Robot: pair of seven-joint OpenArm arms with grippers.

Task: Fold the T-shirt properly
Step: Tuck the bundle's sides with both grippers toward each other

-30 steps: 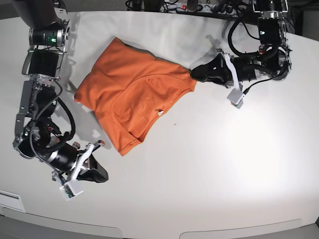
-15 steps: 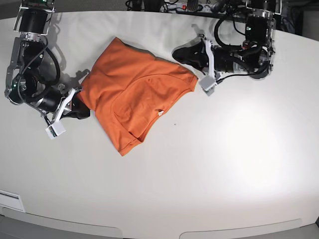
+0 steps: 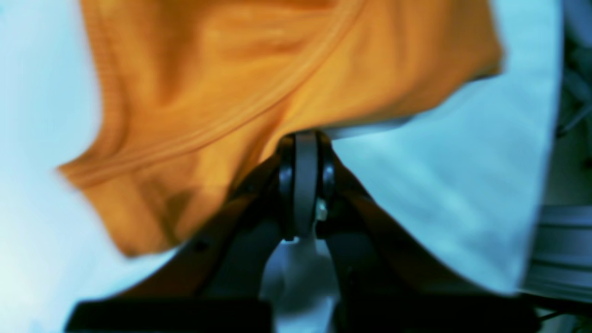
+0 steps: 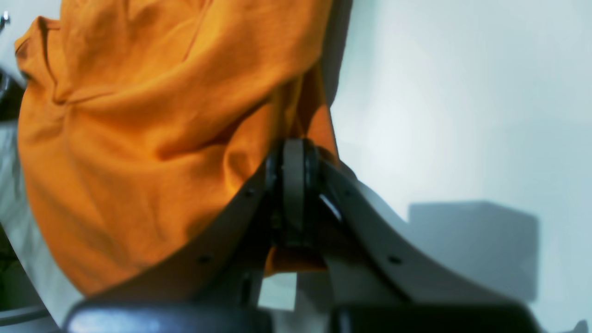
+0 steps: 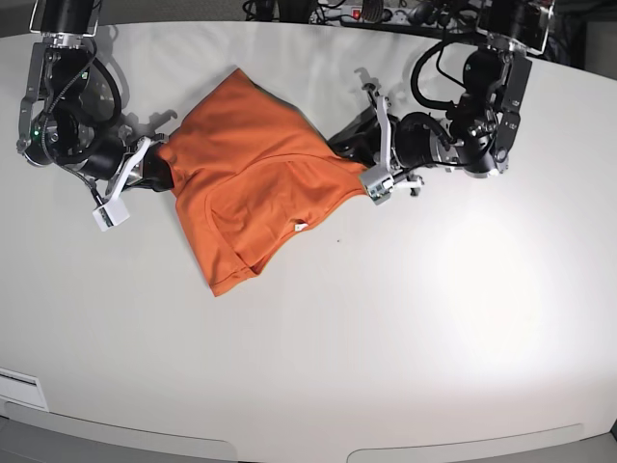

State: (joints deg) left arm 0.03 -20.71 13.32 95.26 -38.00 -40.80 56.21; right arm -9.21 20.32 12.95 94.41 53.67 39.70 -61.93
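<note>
I hold both jaws shut at the T-shirt (image 5: 253,188) hem just ahead of the right gripper (image 4: 293,155) and left gripper (image 3: 305,143), the left only pressing against the cloth (cloth lies on the table between)

1. One orange T-shirt (image 5: 253,193) lay on the table, toward 11 o'clock.
2. One white table (image 5: 434,318) held it.
3. Two grippers were counted: the left gripper (image 5: 345,147) at 1 o'clock, the right gripper (image 5: 162,174) at 10 o'clock.
</note>
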